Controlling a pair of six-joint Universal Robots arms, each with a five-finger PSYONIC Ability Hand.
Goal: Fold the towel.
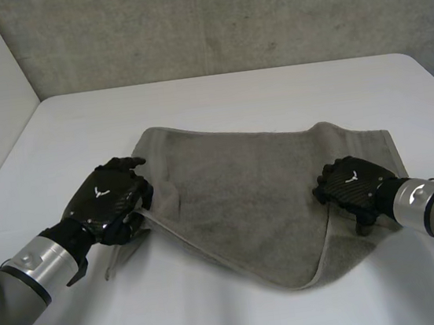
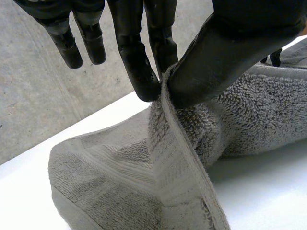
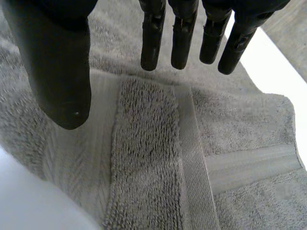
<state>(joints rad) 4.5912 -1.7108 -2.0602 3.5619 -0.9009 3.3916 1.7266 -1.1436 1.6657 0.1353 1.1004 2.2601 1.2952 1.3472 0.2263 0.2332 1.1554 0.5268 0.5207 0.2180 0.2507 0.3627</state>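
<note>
On the towel (image 1: pixel 245 199), left hand (image 1: pixel 115 200) pinches hem (image 2: pixel 180 158) (wrist view); right hand (image 1: pixel 356 183) relaxed.

Lit evenly and softly from above. Bright across the white worktop (image 1: pixel 232 89), dimmer on the grey wall (image 1: pixel 223 19) behind. Noted faint sheen on the left hand (image 1: pixel 111 199) and soft shadow beneath the lifted towel (image 1: pixel 261 197) edge.

White table (image 1: pixel 217 95), grey concrete wall (image 1: pixel 223 19)

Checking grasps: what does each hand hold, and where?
Left hand pinches the towel by its left-side hem; right hand is open, holding nothing.
</note>
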